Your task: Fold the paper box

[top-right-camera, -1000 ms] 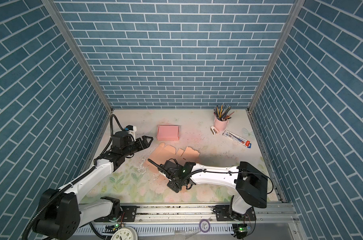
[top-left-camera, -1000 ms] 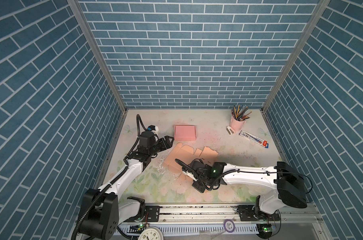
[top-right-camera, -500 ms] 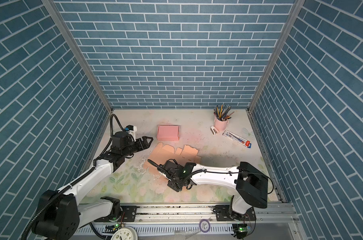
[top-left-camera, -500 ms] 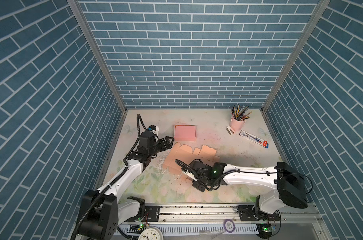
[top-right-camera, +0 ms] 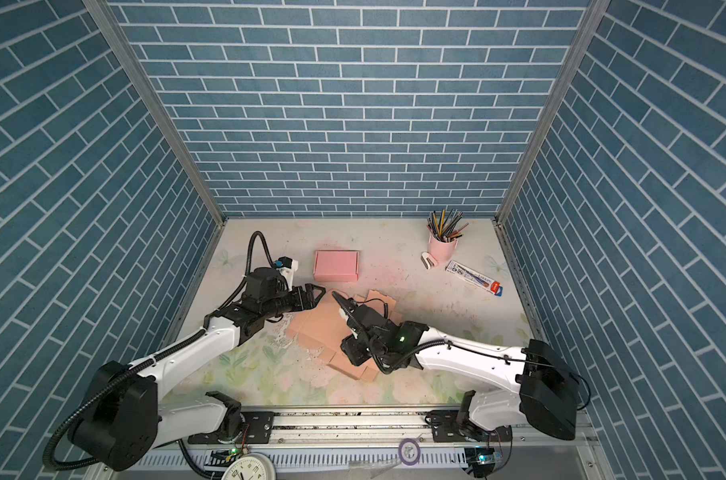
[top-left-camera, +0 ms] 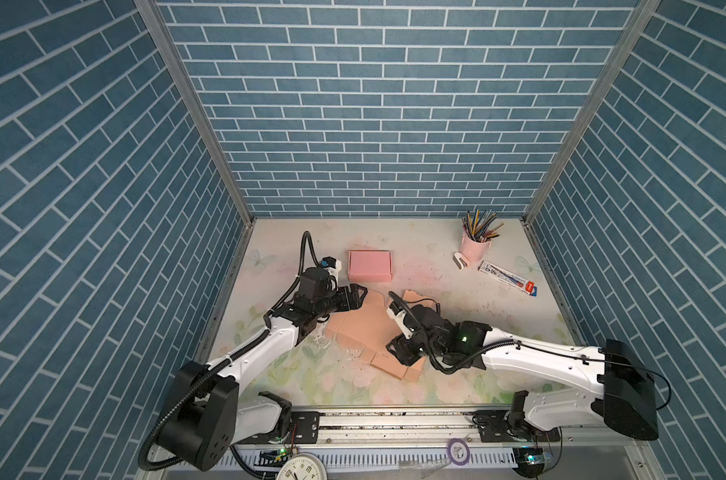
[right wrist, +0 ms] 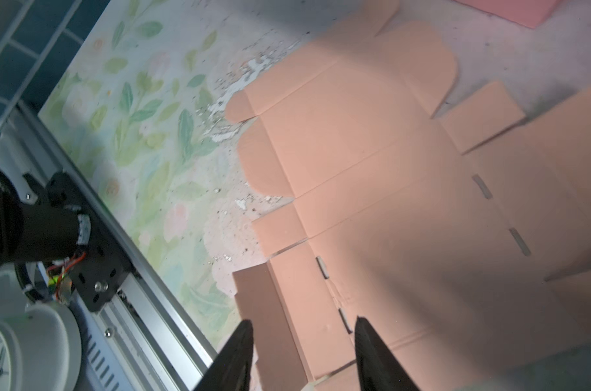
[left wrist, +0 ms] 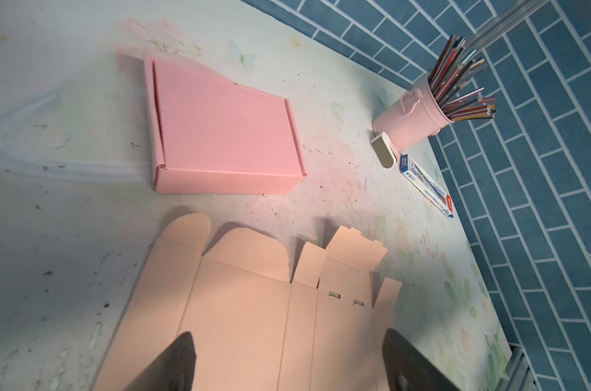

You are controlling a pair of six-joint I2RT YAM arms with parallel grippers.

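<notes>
Looking down in both top views, a pale floral table (top-left-camera: 477, 316) carries a flat, unfolded peach paper box (top-left-camera: 365, 328) near its middle, between two white arms. Behind the sheet lies a closed pink box (top-left-camera: 369, 266). Far to the right stand a pink pencil cup (top-left-camera: 473, 249) and a small blue-and-white carton (top-left-camera: 506, 277), both well apart from the sheet. The left gripper (top-left-camera: 359, 297) comes in low from the left, over the sheet's far left corner. The right gripper (top-right-camera: 353, 353) comes in from the right, tilted down over the sheet's near edge, and its arm hides part of the card. From the left wrist camera, dark fingers (left wrist: 179, 359) are spread wide above the sheet and grasp nothing, with the pink box and pencil cup beyond. From the right wrist camera, fingers (right wrist: 240, 348) stand parted with a narrow end panel of the sheet between them, a raised flap just beside one. Whether they touch the card cannot be told.
</notes>
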